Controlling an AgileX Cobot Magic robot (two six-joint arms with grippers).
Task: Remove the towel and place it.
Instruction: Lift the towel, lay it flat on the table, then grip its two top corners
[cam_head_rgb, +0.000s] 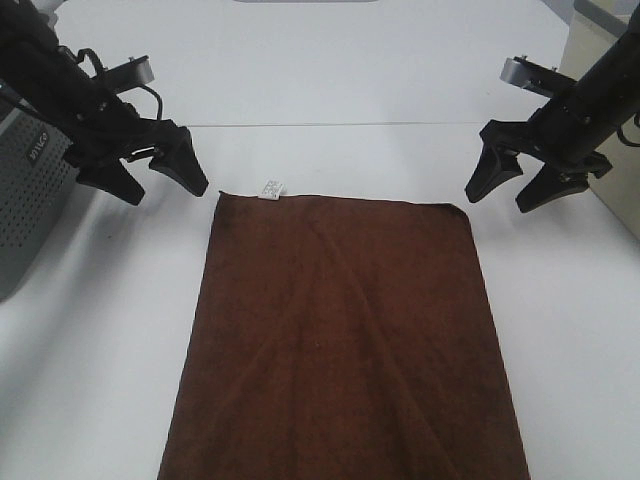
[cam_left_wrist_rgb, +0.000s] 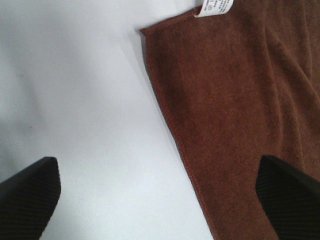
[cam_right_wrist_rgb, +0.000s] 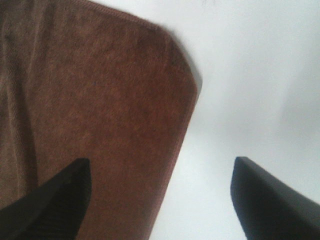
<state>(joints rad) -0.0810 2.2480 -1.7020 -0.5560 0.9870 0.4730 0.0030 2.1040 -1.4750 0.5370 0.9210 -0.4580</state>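
Observation:
The dark brown towel (cam_head_rgb: 340, 340) lies flat and spread on the white table, its white tag (cam_head_rgb: 271, 189) at the far left corner. My left gripper (cam_head_rgb: 165, 183) is open and empty, hovering just left of that corner. My right gripper (cam_head_rgb: 505, 192) is open and empty, just right of the far right corner. In the left wrist view the towel's corner (cam_left_wrist_rgb: 235, 100) and tag (cam_left_wrist_rgb: 215, 7) show between the fingers (cam_left_wrist_rgb: 27, 195). In the right wrist view the towel's rounded corner (cam_right_wrist_rgb: 100, 100) shows between the fingers (cam_right_wrist_rgb: 270, 200).
A grey perforated basket (cam_head_rgb: 25, 205) stands at the left edge, behind my left arm. A beige box (cam_head_rgb: 605, 70) stands at the right edge behind my right arm. A seam in the white table (cam_head_rgb: 330, 124) runs across beyond the towel.

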